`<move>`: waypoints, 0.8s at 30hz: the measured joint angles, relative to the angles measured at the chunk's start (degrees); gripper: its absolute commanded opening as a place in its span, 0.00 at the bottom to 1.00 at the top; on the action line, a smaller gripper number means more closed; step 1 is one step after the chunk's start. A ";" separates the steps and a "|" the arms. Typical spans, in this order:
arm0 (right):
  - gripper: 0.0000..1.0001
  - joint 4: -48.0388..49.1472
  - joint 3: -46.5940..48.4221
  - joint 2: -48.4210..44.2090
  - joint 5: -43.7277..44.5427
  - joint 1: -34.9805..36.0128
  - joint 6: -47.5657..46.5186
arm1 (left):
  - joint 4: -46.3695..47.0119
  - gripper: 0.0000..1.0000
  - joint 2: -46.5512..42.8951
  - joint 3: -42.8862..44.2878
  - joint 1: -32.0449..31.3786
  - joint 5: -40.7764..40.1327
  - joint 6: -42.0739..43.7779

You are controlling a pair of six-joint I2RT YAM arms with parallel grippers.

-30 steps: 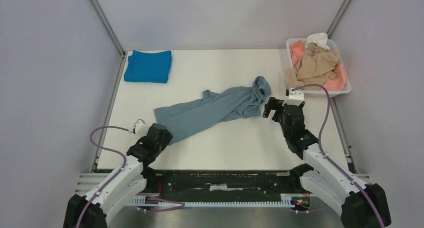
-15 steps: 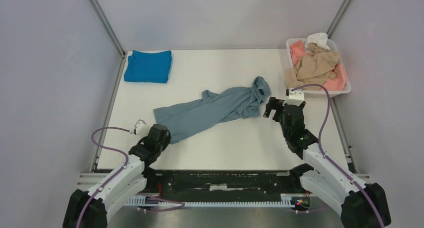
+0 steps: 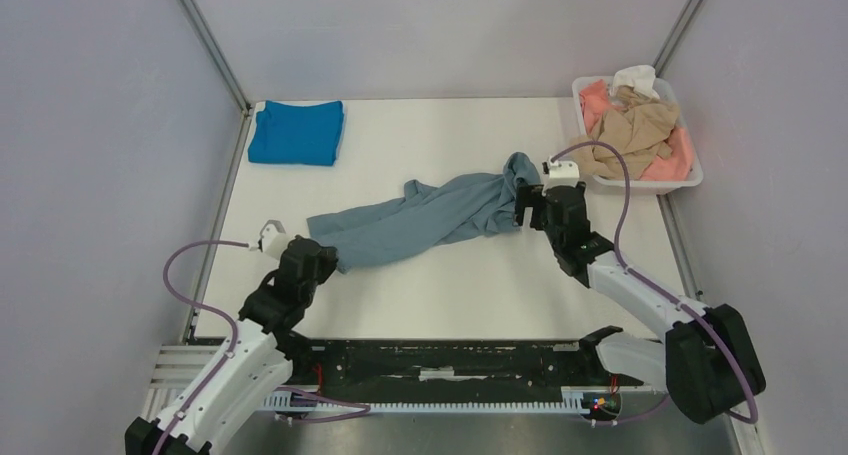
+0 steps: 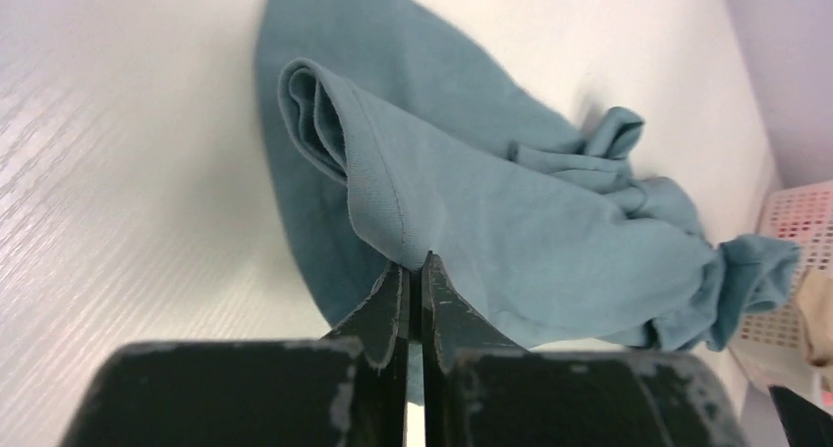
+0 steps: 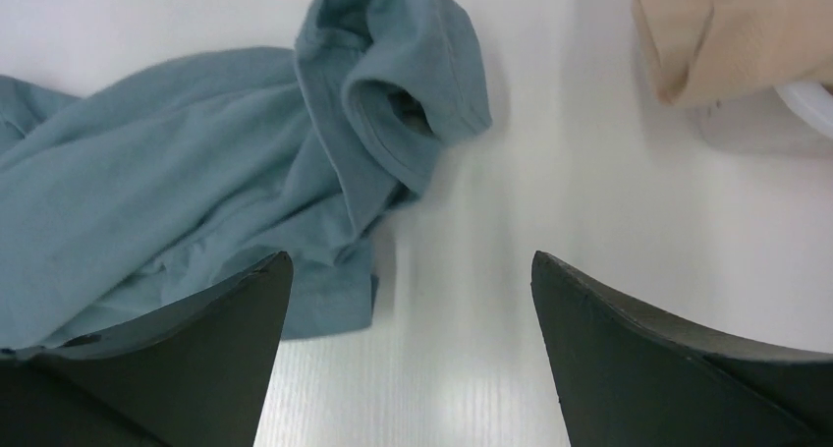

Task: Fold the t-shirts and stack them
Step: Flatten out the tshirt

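A white plastic tub [image 3: 660,189] sits at the table's [image 3: 440,285] far right corner.

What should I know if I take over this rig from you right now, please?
Left tool: shut on the near-left hem of the grey-blue shirt.
Right tool: open at that shirt's right end, gripping nothing.
The grey-blue shirt lies crumpled in a long strip across the table.
Done: the bright blue shirt lies folded at the far left corner.
Left: spread and fold the grey-blue shirt, probably stack it on the blue one, then do the tan shirt, salmon-pink shirt and white shirt heaped in the white tub at far right.
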 measured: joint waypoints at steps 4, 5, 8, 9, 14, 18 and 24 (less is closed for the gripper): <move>0.80 2.58 6.67 8.87 0.33 0.24 0.00 | -0.17 0.02 -0.09 2.97 0.00 -0.13 1.05; 0.78 3.08 8.61 11.47 0.46 0.26 0.13 | -0.28 0.02 -0.09 3.58 0.00 -0.22 1.31; 0.66 4.33 13.53 18.32 0.52 0.26 0.98 | -0.42 0.02 -0.09 5.05 0.00 -0.35 2.05; 0.63 4.85 15.32 20.94 0.48 0.26 1.60 | -0.46 0.02 -0.09 5.46 0.00 -0.44 2.29; 0.30 5.97 21.75 31.82 1.31 0.26 3.41 | -0.68 0.02 -0.28 7.06 0.00 -0.90 3.17; 0.01 5.86 25.77 37.83 3.89 0.26 4.39 | -0.72 0.02 -0.28 8.09 0.00 -1.95 4.07; 0.00 5.68 26.38 34.05 7.56 0.26 2.62 | -0.90 0.02 -0.35 11.87 0.00 -4.46 5.92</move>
